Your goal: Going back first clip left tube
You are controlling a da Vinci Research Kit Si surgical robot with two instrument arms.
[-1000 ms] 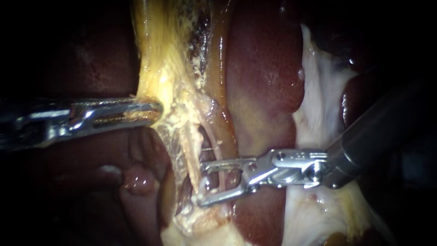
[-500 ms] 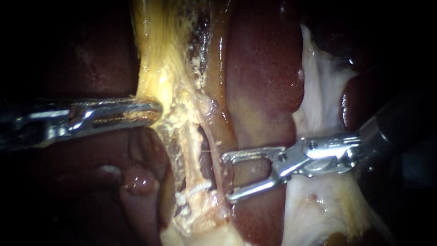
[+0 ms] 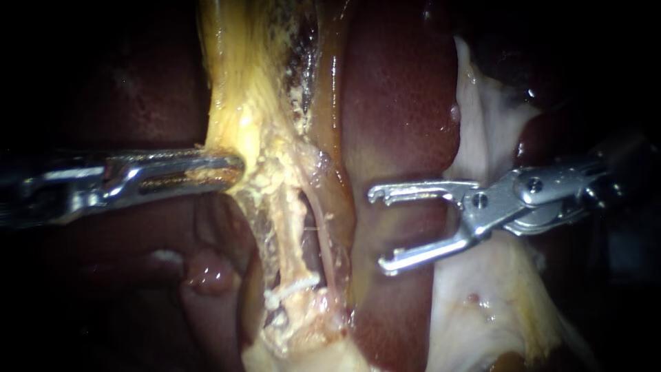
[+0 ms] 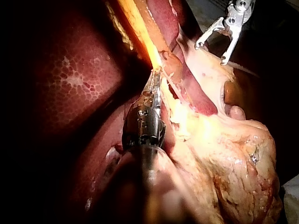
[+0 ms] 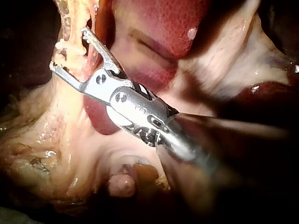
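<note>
Nearest to me, my right instrument hangs with its jaws spread wide and nothing between them, clear of the tubes and in front of the liver. Both tips are hooked. If I swing or dip on the way out, I judge the lower one could scrape the liver's surface and start an ooze.

Just past the tips, toward my left instrument, stands the left tube, with the clip lying across its lower part. A thinner tube runs beside it, on the side facing my open jaws. Any drift that way could catch that tube in a tip, or knock the clip askew.

Farther over, my left instrument is clamped on the yellow tissue and holds the tubes stretched. I think this is the greater risk. A harder pull could tear the tube at the clip or drag the clip along it. A slipped grip would let everything sag toward my open jaws.
</note>
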